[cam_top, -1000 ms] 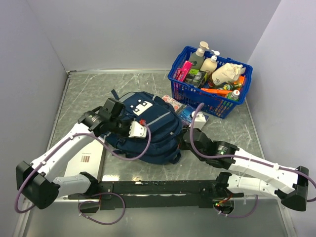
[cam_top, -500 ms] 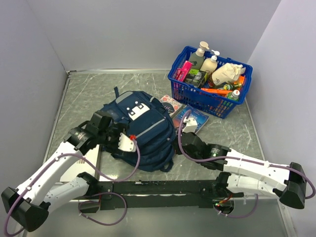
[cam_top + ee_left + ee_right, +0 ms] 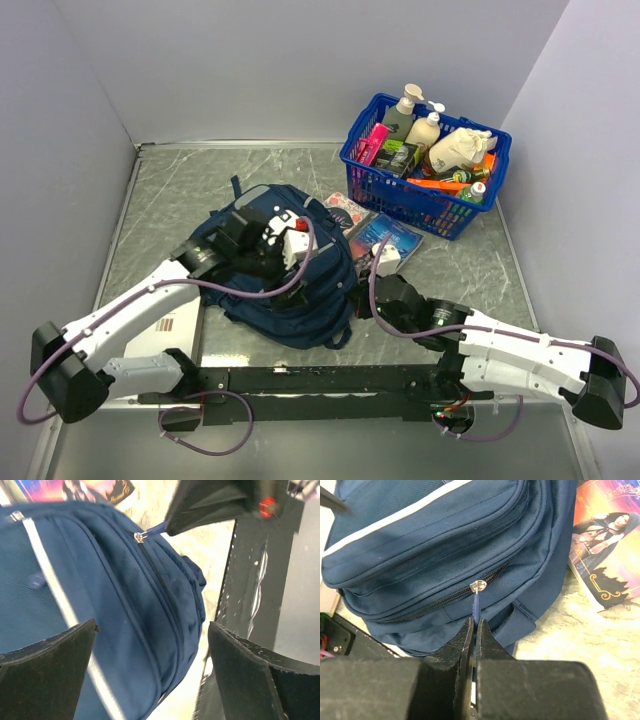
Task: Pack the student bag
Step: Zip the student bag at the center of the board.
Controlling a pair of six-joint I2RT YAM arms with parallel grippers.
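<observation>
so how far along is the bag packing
Early. Done: nothing looks packed; the student bag lies on the table with its visible zips shut. In hand: the right gripper is shut on a zipper pull at the bag's near side, while the left gripper hangs open over the bag. Left: open it, then likely load the books beside it and the items in the blue basket.

Grey marbled table (image 3: 180,180), navy backpack (image 3: 300,290), blue basket (image 3: 420,207), 2 booklets (image 3: 347,211)

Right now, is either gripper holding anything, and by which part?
The right gripper is shut on the zipper pull of the student bag, pinching its blue tab. The left gripper is open over the bag and holds nothing.
</observation>
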